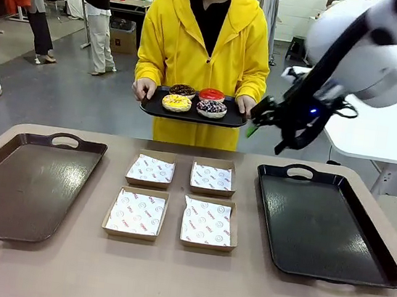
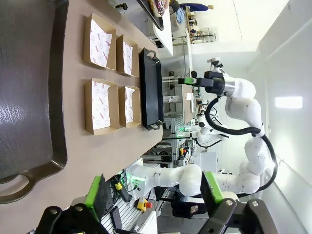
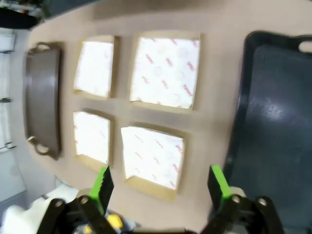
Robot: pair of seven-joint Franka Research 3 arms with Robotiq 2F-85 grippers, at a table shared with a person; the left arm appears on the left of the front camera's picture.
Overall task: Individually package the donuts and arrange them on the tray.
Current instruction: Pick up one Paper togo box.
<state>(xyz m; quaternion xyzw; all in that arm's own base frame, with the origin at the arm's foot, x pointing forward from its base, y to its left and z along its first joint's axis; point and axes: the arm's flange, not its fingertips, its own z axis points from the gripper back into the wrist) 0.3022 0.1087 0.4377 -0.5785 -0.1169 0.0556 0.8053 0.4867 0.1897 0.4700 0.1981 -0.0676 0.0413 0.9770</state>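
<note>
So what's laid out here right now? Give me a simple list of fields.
Food: four donuts on a small black tray
Held by: person at the far side
Mid-table: four paper-lined boxes
Sides: brown tray at robot's left, black tray at its right
Left gripper: open, holding nothing
Right gripper: open, raised beside the small black tray

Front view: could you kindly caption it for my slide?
Person holds four donuts on a black tray beyond four paper-lined boxes.
</note>
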